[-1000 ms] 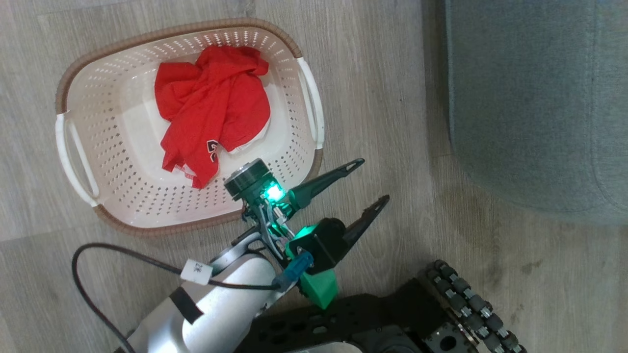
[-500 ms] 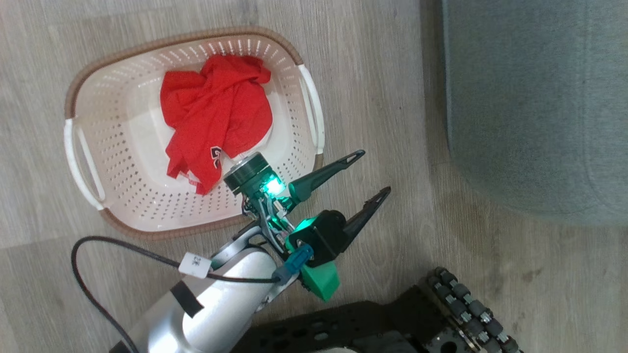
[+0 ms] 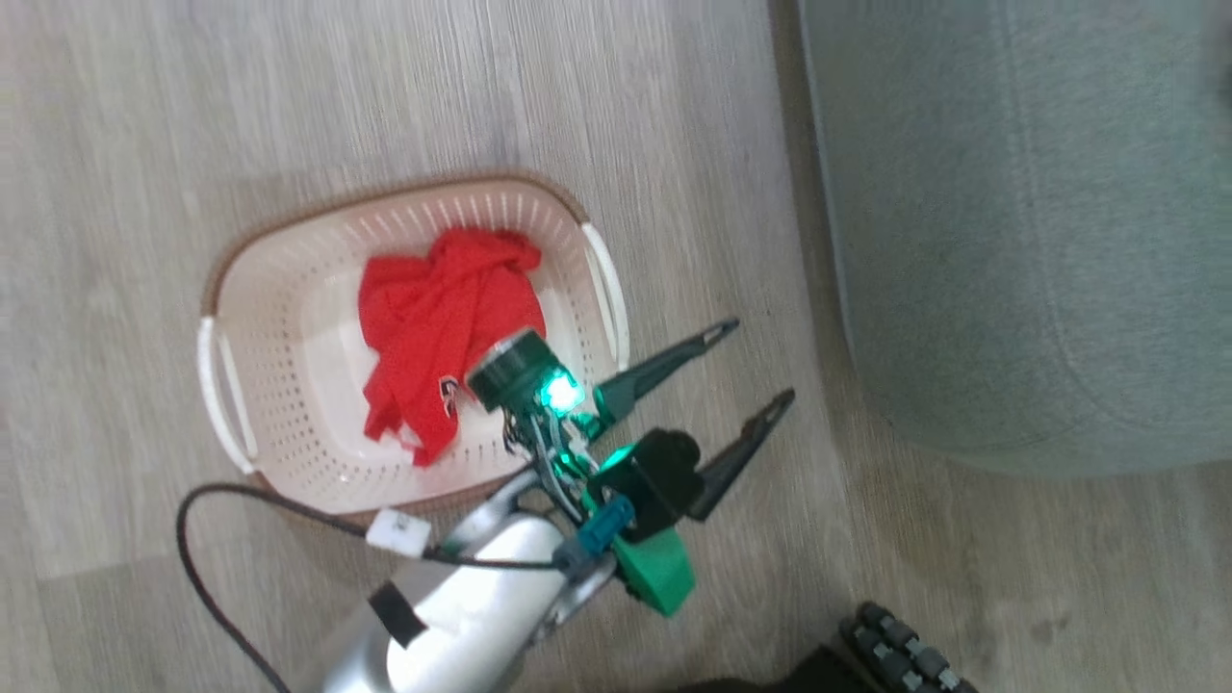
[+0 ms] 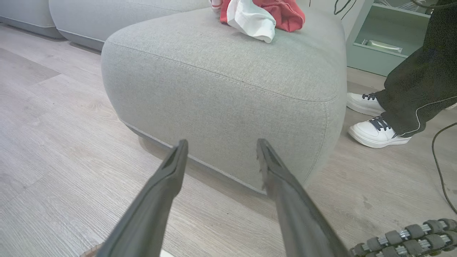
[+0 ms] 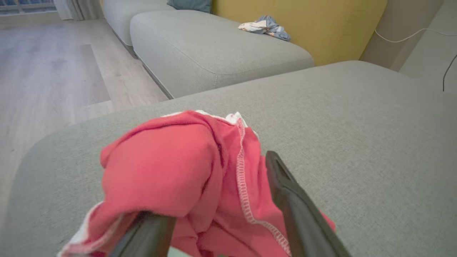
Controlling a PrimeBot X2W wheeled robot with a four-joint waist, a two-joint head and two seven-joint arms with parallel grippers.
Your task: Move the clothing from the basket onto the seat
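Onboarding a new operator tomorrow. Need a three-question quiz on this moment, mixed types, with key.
1. True or false: the basket holds no clothing.
2. The left gripper is: A) shut on red fabric; B) open, with nothing between its fingers; C) shut on a basket handle.
3. Fill in: the red garment draped over one finger of the open right gripper lies on the ____.

Key:
1. False: the other red garment lies inside it.
2. B
3. seat
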